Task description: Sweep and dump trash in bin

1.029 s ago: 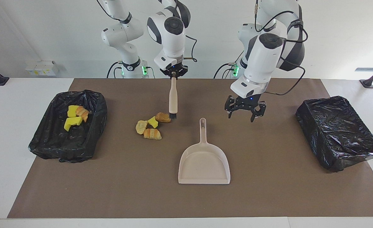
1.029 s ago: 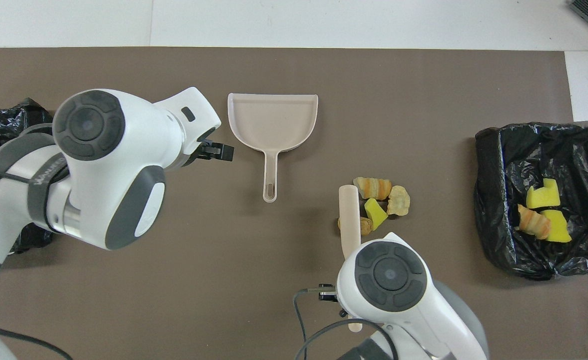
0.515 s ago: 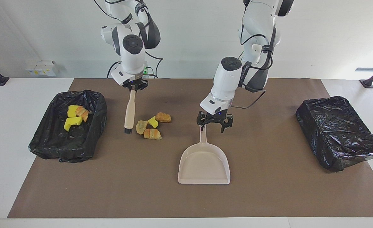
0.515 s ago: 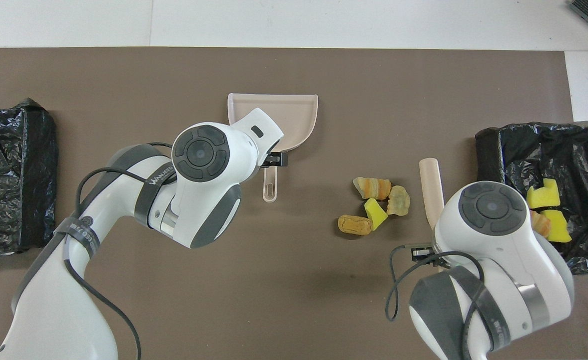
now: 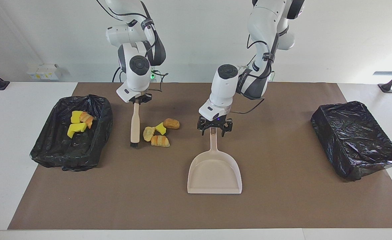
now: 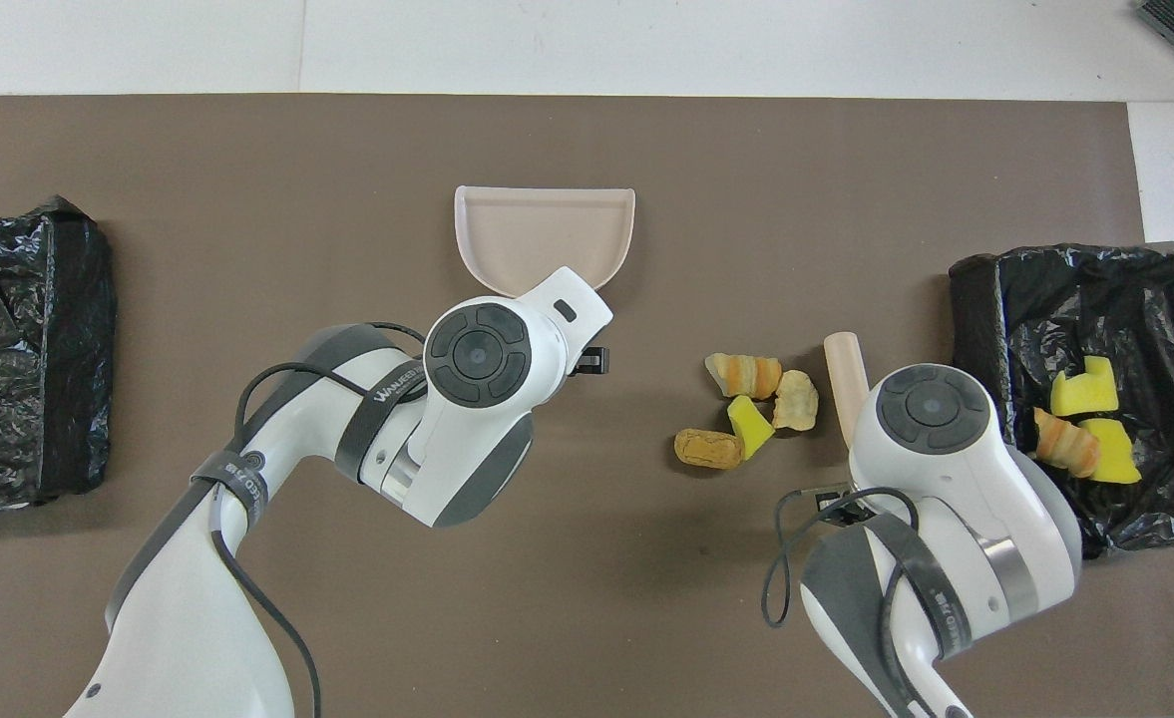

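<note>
The clearest lettering that shows is white print on the dark grey band around the forearm of the white left robot arm point(image 6: 387, 384), left of centre in the overhead view; it begins "WANUEES", though the letters are not sure. A similar white print on the grey band of the white right robot arm point(image 6: 951, 608), at lower right, cannot be read.

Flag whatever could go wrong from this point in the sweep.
1. The left tool is at the tip of the dustpan handle, fingers open; a grip that far out may let the pan tilt or slip.
2. The dustpan's mouth faces away from the four scraps on the mat, so sweeping now would miss it.
3. The right tool holds the brush between the scraps and the bin already holding trash; a stroke could scatter them.
</note>
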`<state>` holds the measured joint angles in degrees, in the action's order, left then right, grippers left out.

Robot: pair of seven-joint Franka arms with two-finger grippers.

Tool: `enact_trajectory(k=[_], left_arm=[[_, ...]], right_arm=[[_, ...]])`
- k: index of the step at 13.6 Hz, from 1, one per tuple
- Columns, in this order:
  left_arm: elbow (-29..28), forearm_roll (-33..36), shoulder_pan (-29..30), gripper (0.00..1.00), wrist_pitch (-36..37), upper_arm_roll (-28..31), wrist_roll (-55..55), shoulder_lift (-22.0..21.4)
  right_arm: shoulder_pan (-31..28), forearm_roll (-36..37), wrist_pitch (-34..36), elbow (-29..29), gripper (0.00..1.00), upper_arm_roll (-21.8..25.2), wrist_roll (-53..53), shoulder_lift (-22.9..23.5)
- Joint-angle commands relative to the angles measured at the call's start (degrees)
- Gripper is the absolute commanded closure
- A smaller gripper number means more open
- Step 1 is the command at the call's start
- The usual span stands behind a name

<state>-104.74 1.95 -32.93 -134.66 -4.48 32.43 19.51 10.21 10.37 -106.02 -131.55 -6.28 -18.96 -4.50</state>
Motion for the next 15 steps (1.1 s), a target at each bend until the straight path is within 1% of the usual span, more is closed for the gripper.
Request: enact_trajectory(k=[1,2,3,4,5,6,7,8,9,10,11,12,13,14,15], left_arm=[[-2.3,2.2,-0.8,0.66,-1.5,0.9,0.8,-0.8],[-2.5,2.4,-0.8,0.72,-1.0,0.9,0.7,-0.9],[-2.7,2.4,-0.8,0.78,-0.7,0.9,0.7,-1.0],[-2.9,2.4,-0.8,0.87,0.2,0.9,0.7,-1.2],[-3.1,2.4,-0.8,1.0,1.3,0.9,0.6,-1.3],[-2.8,2.5,-0.6,1.0,2.6,1.0,0.4,-1.3],[-2.4,3.1,0.0,1.0,2.8,1.0,0.0,-1.2],[-2.3,4.7,0.1,1.0,3.0,1.3,-1.2,-1.7],[-2.3,5.2,0.5,1.0,3.2,1.6,-4.5,-2.4],[-2.2,5.2,2.2,1.0,4.7,1.6,-11.0,-3.3],[-1.9,5.1,3.9,1.0,6.9,1.4,-15.9,-4.7],[-1.4,5.1,4.7,1.0,9.9,1.4,-19.8,-5.9],[-1.2,5.1,5.8,1.0,12.1,1.5,-24.7,-7.3],[-1.1,5.1,7.4,1.0,14.1,1.4,-31.0,-8.6],[-1.1,5.1,8.3,1.0,17.5,1.4,-36.8,-9.7]], right_arm=[[-0.5,-2.7,-2.2,-0.3,1.0,-0.5,2.4,1.2],[-0.5,-6.8,-2.4,-0.3,1.0,-0.5,4.2,1.8],[0.2,-8.5,-2.5,-0.3,1.0,-0.5,5.2,2.2],[0.4,-9.4,-2.5,-0.1,1.0,-0.5,5.5,2.4],[0.7,-11.2,-2.4,0.1,1.0,-0.6,5.4,2.4],[2.0,-14.0,-2.4,0.3,1.0,-0.6,5.0,2.5],[3.4,-14.2,-1.7,1.4,1.0,-0.5,4.4,2.7],[3.6,-13.5,-0.9,2.0,1.0,-0.4,2.9,2.9],[3.6,-12.4,-0.5,2.7,1.0,-0.3,1.3,2.8],[3.5,-10.8,0.7,3.9,1.0,-0.2,-0.3,2.3],[3.1,-10.0,3.4,5.5,1.0,-0.1,-2.1,1.7],[2.9,-7.3,6.7,6.6,1.0,-0.1,-2.7,0.8],[3.6,-2.9,9.4,6.2,1.0,-0.3,-3.1,-0.7],[3.7,0.3,10.6,5.2,1.0,-0.6,-2.9,-2.0],[4.8,1.0,11.4,3.4,1.0,-0.7,-2.5,-3.3]])
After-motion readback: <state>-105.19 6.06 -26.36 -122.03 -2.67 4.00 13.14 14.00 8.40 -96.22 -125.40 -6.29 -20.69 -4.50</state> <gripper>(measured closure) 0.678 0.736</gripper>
